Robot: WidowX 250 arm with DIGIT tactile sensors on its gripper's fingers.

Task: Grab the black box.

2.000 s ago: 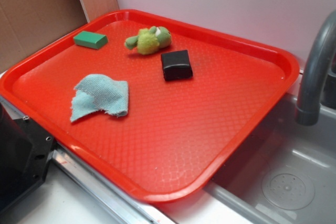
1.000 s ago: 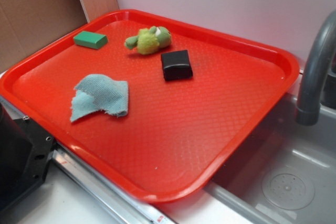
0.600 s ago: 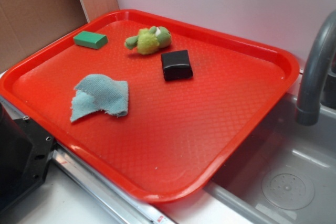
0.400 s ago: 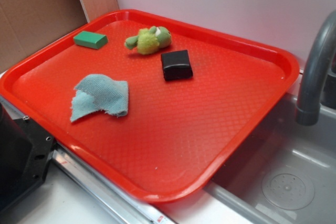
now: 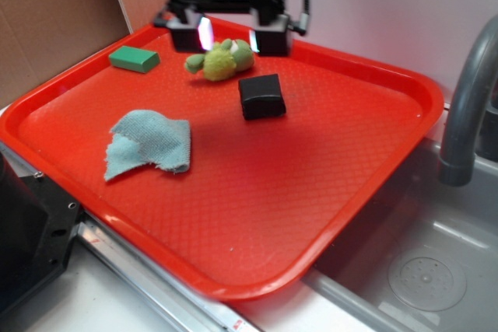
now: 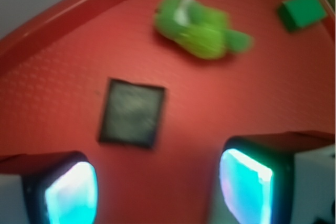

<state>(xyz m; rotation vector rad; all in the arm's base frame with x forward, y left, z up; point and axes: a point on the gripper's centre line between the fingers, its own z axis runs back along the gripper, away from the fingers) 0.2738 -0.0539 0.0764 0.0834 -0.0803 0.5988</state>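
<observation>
Black box (image 5: 261,96) below open-fingered gripper (image 5: 228,40)

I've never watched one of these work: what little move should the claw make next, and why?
Probably glide over the black box and lower. The gripper is open and holds nothing, and it hangs nearer the box than the green plush toy, with the box lying apart from the toy on the red tray.

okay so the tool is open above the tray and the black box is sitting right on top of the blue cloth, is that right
Not quite. The black box lies on the bare tray, apart from the blue cloth, as the exterior view shows. The tool is indeed open above the tray.
</observation>
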